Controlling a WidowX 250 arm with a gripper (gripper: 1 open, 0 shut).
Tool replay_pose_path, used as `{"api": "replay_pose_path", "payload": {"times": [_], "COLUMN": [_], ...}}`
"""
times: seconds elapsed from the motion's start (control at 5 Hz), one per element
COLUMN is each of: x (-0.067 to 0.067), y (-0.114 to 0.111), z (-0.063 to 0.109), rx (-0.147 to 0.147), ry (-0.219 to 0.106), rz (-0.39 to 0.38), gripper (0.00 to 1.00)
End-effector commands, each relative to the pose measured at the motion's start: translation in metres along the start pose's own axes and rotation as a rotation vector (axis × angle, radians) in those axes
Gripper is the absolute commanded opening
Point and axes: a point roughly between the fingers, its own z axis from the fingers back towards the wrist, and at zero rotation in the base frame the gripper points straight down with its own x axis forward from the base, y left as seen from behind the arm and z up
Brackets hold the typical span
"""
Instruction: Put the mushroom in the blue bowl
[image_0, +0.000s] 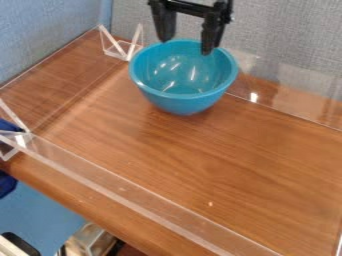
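Observation:
The blue bowl (183, 78) stands upright on the wooden table (201, 150) near its far edge. My gripper (183, 40) hangs just above the bowl's far rim, pointing down. Its two dark fingers (209, 35) are spread wide with nothing between them. I cannot make out the mushroom. Pale patches inside the bowl may be the mushroom or only glints on the glaze.
Low clear acrylic walls (120, 195) ring the tabletop, with clear brackets at the far left corner (123, 44) and the left edge (14, 135). A blue-grey wall (54, 25) rises behind.

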Motion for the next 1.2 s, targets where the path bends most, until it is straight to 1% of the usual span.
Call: {"api": "replay_pose_path", "payload": {"times": [0.0, 0.2, 0.4, 0.6, 0.8, 1.0], "x": [0.004, 0.025, 0.044, 0.051, 0.053, 0.057], "y": [-0.008, 0.002, 0.020, 0.032, 0.033, 0.025], "z": [0.006, 0.008, 0.010, 0.000, -0.006, 0.000], "rx": [0.012, 0.019, 0.027, 0.029, 0.032, 0.038], "ry": [-0.034, -0.032, -0.034, -0.034, -0.033, -0.034], "rz": [-0.014, 0.031, 0.092, 0.091, 0.081, 0.124], "gripper": [1.00, 1.00, 1.00, 1.00, 1.00, 1.00]}}
